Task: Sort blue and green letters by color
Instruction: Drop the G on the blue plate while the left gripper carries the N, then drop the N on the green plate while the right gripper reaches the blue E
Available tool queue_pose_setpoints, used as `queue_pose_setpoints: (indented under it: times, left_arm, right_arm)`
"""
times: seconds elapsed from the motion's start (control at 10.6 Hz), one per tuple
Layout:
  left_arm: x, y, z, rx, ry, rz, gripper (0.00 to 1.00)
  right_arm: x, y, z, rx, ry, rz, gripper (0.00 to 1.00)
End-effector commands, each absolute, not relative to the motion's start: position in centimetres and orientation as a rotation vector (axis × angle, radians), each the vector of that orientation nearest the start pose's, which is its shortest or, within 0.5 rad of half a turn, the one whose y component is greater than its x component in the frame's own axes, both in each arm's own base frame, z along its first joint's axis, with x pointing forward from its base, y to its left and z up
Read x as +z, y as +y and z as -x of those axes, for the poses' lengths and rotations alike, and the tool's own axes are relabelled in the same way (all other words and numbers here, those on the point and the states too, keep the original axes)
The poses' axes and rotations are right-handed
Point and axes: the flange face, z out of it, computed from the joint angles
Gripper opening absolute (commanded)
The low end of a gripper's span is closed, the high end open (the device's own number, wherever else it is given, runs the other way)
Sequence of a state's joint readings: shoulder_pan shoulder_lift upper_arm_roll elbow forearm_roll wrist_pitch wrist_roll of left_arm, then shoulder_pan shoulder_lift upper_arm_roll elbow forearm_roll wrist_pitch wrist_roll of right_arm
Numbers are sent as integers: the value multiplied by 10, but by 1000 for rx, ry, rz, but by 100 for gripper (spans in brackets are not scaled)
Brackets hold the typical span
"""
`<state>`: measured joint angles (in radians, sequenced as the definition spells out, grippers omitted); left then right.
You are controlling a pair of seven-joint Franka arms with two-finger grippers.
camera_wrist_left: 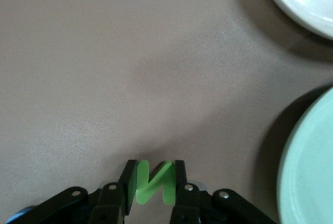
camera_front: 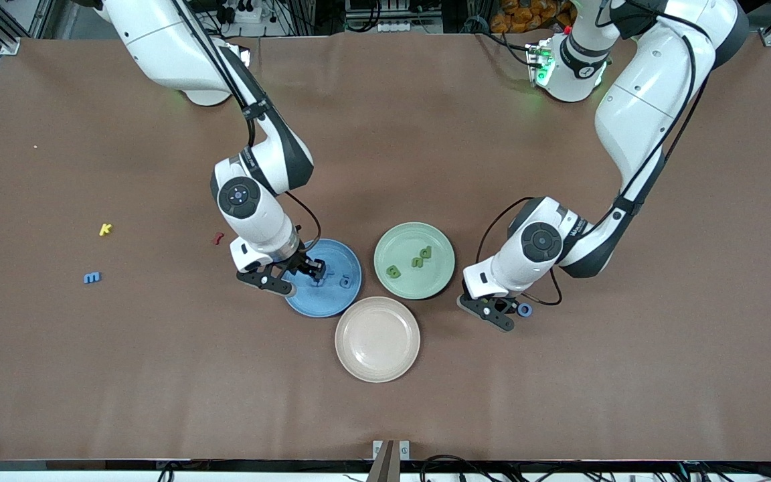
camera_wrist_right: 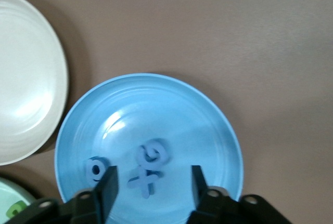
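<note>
**Two colours, two plates, one letter pinched**

The beige plate [camera_front: 377, 339] lies nearest the camera and is left bare, since no letter of either colour belongs on it.

The left pincer [camera_front: 500, 314] is held low over the worktop [camera_front: 559, 388], between the green plate [camera_front: 414, 260] and the left arm's end. Its fingers [camera_wrist_left: 180, 178] are pressed onto a green N [camera_wrist_left: 153, 183], which is gripped by its two outer strokes so that it can be lifted upright. A blue ring-shaped letter [camera_front: 525, 309] lies just beside it. On the green plate, three olive letters [camera_front: 412, 262] are already gathered.

The right pincer [camera_front: 292, 273] is held over the blue plate [camera_front: 324, 278], its fingers [camera_wrist_right: 107, 188] spread apart and nothing gripped. Below and between them a blue X [camera_wrist_right: 143, 182] lies on the plate, touching a rounded blue letter [camera_wrist_right: 152, 154], with a third blue letter [camera_wrist_right: 96, 169] near it; a release here is judged likely, the colour matching the plate.

Toward the right arm's end, a blue letter [camera_front: 92, 277] remains unsorted on the worktop. A yellow k [camera_front: 105, 229] and a dark red letter [camera_front: 217, 237] are left alone, as neither colour is part of the sort.
</note>
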<state>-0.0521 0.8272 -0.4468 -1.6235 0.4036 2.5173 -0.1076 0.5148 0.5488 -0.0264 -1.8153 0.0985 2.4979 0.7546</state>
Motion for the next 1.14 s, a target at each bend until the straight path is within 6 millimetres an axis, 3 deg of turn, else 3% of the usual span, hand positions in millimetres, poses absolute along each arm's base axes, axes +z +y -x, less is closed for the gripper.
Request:
queue_pose_setpoints:
  times: [0.0, 0.09, 0.28, 0.57, 0.66, 0.76, 0.85, 1.04]
  left_arm:
    - [241, -319, -627, -181, 779, 3157, 0]
    - [255, -335, -621, -136, 703, 3197, 0]
    - [269, -372, -600, -99, 549, 3276, 0]
    - [269, -441, -551, -36, 308, 3321, 0]
    - [268, -461, -534, -29, 240, 3317, 23]
    - [265, -464, -530, -61, 270, 3287, 83]
    - [263, -459, -533, -74, 288, 3260, 100]
    - [270, -449, -542, -89, 273, 3242, 100]
  right_arm:
    - [268, 274, -610, -19, 522, 3036, 100]
    - [281, 241, -620, -4, 503, 3051, 100]
    - [292, 156, -640, 46, 460, 3071, 100]
    - [291, 40, -657, 26, 387, 3091, 100]
    - [291, 1, -659, 18, 363, 3102, 100]
    - [289, -33, -657, 16, 320, 3119, 100]
    - [282, -62, -651, 28, 276, 3138, 100]
    - [268, -120, -636, 36, 174, 3199, 100]
